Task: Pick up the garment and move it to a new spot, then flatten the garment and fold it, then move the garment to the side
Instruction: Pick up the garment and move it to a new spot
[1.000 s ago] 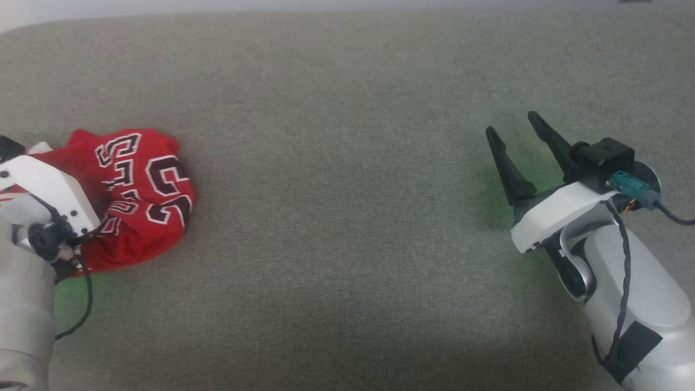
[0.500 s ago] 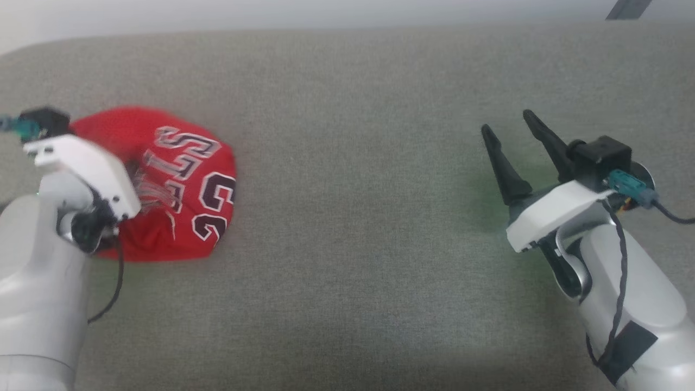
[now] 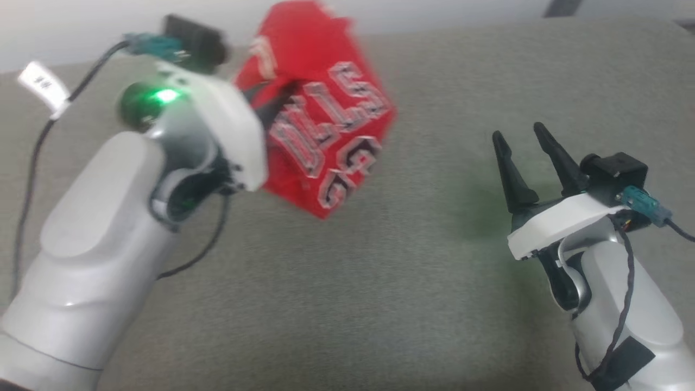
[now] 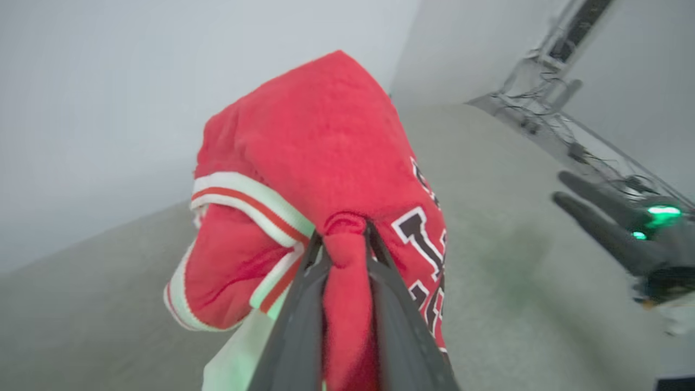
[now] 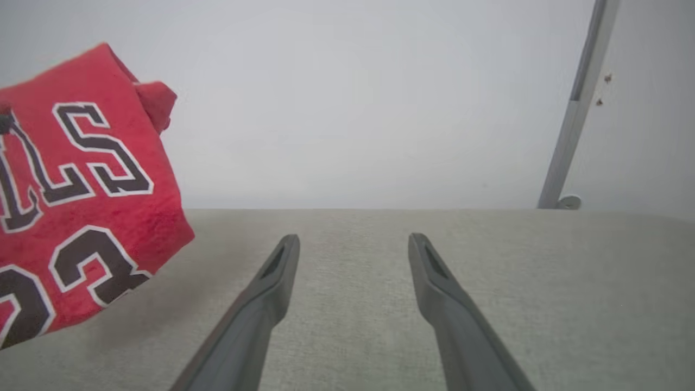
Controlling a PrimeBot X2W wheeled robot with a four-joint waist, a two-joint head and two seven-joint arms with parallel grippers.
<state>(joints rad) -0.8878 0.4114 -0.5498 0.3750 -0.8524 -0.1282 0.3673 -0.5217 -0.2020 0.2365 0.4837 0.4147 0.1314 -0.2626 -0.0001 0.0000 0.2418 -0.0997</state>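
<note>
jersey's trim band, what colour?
The trim is white with a red stripe along its middle, against the red jersey. Left wrist view shows it best.

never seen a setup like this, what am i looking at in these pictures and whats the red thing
This is a robot with two arms, each ending in a two-fingered tool. One picture looks down from its head; the other two come from cameras on its wrists, looking along the fingers. The left tool is shut on a bunched fold of a red jersey, holding it up above the grey fabric surface. The right tool is open and empty, on the robot's right.
</note>
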